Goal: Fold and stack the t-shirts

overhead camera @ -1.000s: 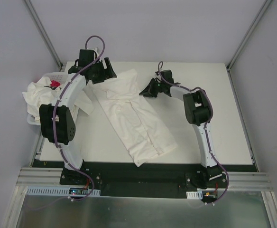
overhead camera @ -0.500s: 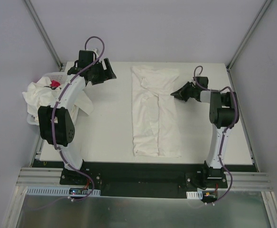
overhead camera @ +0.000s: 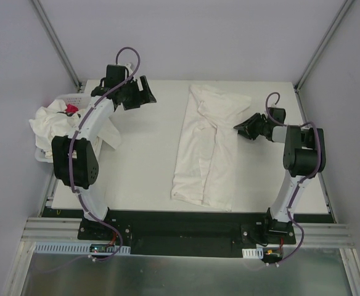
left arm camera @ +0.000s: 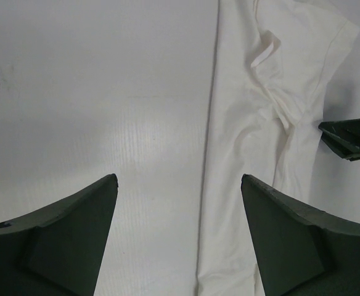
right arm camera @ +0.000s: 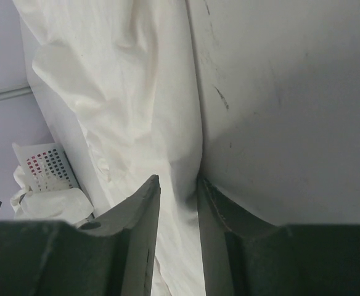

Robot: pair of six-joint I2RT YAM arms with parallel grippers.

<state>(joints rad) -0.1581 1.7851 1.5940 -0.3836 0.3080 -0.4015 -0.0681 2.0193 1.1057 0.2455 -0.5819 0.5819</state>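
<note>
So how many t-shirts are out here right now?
At least 2: one t-shirt laid out lengthwise on the table, right of centre, and a crumpled heap spilling over the basket at the left, which may hide more.

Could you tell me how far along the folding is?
Done: one t-shirt lies on the table, apparently folded lengthwise. In hand: the right claw, jaws slightly apart, sits at its sleeve; the left claw hovers open, empty. Left: cross folds, stacking, and the shirts heaped at the basket.

Open lane on table (overhead camera: 143,154) between t-shirt (overhead camera: 201,154) and basket (overhead camera: 74,98).
</note>
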